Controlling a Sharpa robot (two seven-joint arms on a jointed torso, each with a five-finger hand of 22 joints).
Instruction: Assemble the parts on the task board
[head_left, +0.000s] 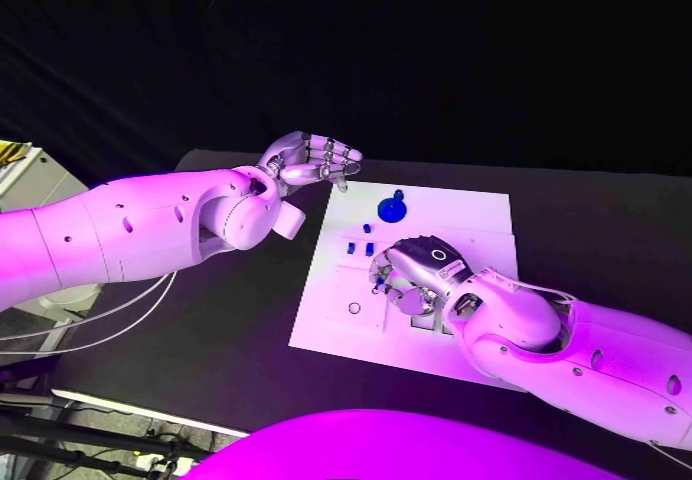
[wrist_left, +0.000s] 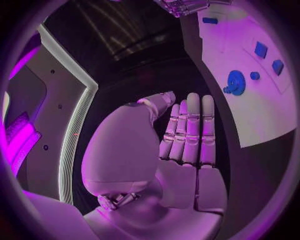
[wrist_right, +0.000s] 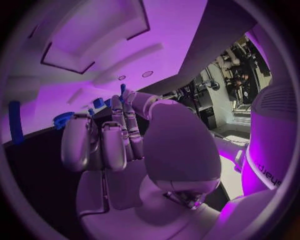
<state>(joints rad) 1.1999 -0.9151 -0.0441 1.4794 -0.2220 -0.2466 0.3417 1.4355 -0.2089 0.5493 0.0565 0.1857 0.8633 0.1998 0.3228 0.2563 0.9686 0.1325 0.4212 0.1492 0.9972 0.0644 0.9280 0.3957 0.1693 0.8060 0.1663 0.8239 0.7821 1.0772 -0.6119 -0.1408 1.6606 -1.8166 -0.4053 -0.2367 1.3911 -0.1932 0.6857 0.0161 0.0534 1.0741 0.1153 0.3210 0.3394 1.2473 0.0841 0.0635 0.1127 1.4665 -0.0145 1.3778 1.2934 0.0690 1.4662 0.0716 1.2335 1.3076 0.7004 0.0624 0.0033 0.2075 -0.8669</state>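
The white task board lies mid-table. A blue gear stands on its far part, with a thin blue hub rising from its top and small blue parts nearer the board's left side. My right hand hovers low over the board's middle with its fingers curled down. In the right wrist view its thumb and a finger pinch a small blue part. My left hand hangs off the board's far left corner, fingers curled in on nothing. The left wrist view has the gear off to the hand's side.
A round hole and a square recess mark the board's near part. Black table surrounds the board. A pale unit with cables stands at the table's left.
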